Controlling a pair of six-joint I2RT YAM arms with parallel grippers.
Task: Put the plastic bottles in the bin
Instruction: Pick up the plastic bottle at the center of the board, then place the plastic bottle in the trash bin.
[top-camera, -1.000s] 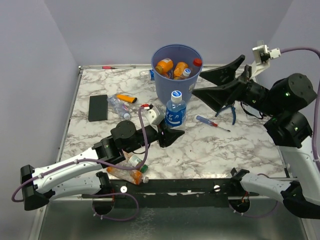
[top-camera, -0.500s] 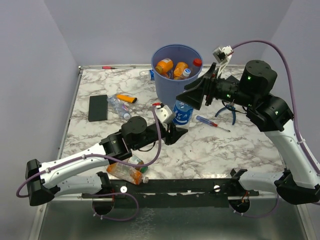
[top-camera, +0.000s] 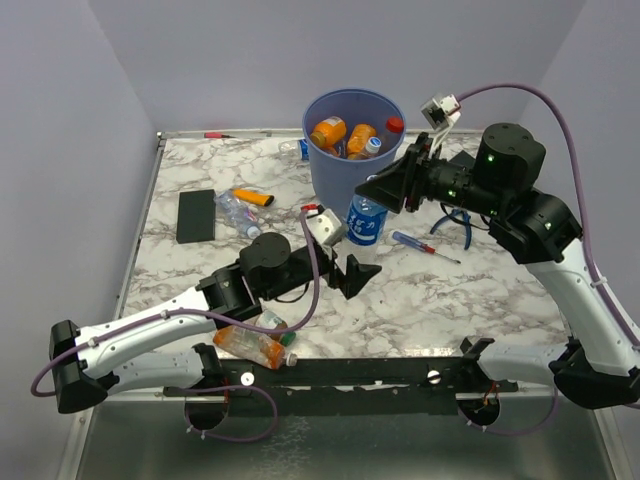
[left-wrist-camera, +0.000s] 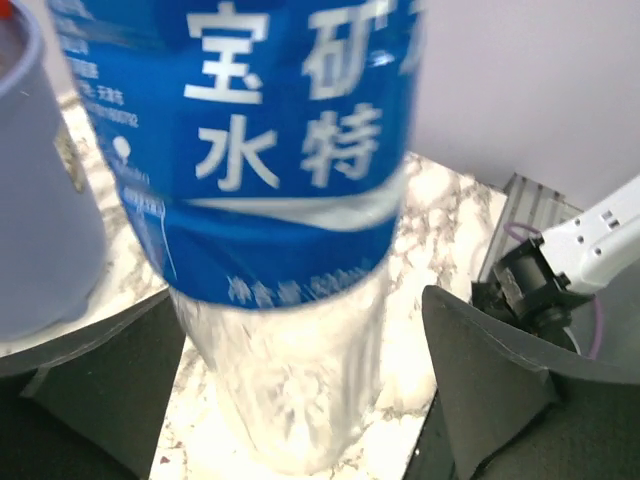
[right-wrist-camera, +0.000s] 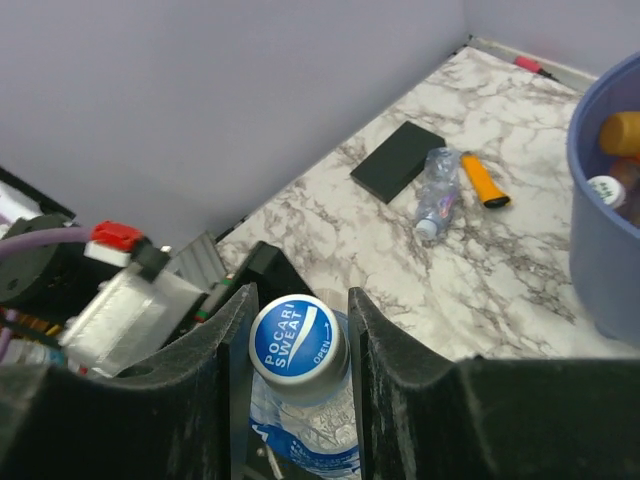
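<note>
A clear plastic bottle with a blue label (top-camera: 366, 228) is held up in the air just in front of the blue bin (top-camera: 352, 160). My right gripper (top-camera: 373, 197) comes down from above and is shut on its blue cap (right-wrist-camera: 298, 340), one finger on each side. My left gripper (top-camera: 352, 258) is open low around the bottle's base (left-wrist-camera: 290, 400); its fingers (left-wrist-camera: 490, 390) stand apart from the bottle. The bin (right-wrist-camera: 605, 230) holds several bottles (top-camera: 345, 135). More bottles lie on the table: a crushed clear one (top-camera: 235, 212) and an orange one (top-camera: 250, 347) under the left arm.
A black slab (top-camera: 196, 215) and an orange item (top-camera: 253, 197) lie at the left. To the right of the bin are a screwdriver (top-camera: 425, 245) and pliers (top-camera: 463, 222). Another small bottle (top-camera: 292, 147) sits behind the bin, and the bin wall (left-wrist-camera: 40, 200) is close to the left gripper.
My left gripper has opened and let go of the blue-label bottle. The right arm swung in from the right and closed on the bottle's cap.
</note>
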